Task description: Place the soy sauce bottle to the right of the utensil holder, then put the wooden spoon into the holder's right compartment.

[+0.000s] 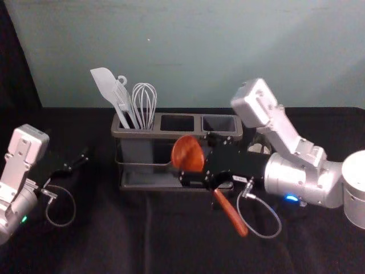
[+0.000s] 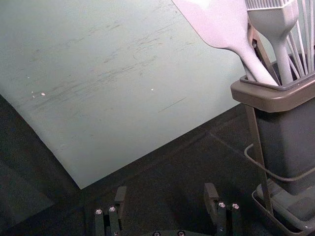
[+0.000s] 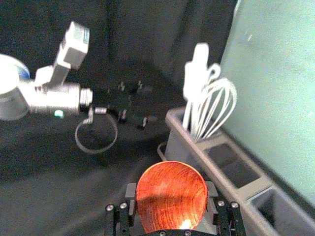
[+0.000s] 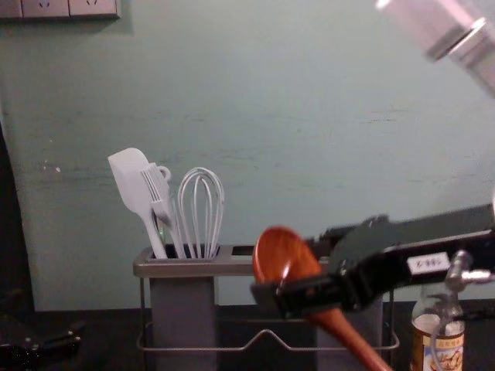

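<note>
a: what has the right gripper [image 3: 171, 191] got?
b: it's squeezing the wooden spoon [image 1: 231, 213], tipped, round end up, in front of the holder [image 1: 154, 135]
a: and the left gripper [image 2: 166, 192]?
b: wide open with nothing in it, off to the holder's left
a: where's the soy sauce bottle [image 4: 438, 332]?
b: on the holder's right, so i think that part's done and it's spoon time. next, lift it over the right compartment [image 1: 219, 124], point the handle down, lower it and let go

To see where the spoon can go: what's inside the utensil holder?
The left compartment has a spatula, brush and whisk, their lower ends hidden by its walls. Nothing shows in the dark middle and right openings.
</note>
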Motion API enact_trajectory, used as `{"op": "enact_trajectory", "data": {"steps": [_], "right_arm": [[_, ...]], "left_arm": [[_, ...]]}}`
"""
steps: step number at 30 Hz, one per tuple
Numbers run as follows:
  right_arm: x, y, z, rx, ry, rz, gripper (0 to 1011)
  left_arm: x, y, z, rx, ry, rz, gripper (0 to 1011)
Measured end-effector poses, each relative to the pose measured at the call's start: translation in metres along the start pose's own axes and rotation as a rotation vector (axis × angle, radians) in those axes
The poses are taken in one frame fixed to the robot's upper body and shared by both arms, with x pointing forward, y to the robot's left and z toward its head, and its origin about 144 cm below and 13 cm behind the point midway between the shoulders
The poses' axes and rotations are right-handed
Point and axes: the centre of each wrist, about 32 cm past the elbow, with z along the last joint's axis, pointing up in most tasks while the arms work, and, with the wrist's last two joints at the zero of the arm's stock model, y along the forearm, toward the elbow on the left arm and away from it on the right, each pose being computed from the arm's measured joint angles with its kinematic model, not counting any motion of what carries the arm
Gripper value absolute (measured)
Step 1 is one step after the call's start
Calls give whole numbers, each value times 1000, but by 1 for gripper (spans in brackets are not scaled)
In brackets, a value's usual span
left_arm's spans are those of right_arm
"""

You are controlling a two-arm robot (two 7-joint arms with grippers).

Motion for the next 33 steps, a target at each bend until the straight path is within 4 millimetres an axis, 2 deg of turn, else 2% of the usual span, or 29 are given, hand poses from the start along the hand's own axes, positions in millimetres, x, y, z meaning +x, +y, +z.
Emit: {"op": "enact_trajectory", "data": {"steps": [8,14,28,33], "right_arm": [[-2,-18,-10,207,-30,-80,838],[2,-23,-10,310,-22,-106,838],[5,-28,-3,398,-46,-134,837],[12,-26,1,426,-45,-152,838]], "left_arm": [[0,0,0,0,0,0,1011],[0,0,0,0,0,0,1011],[0,0,0,0,0,0,1011],[0,0,0,0,0,0,1012]]}}
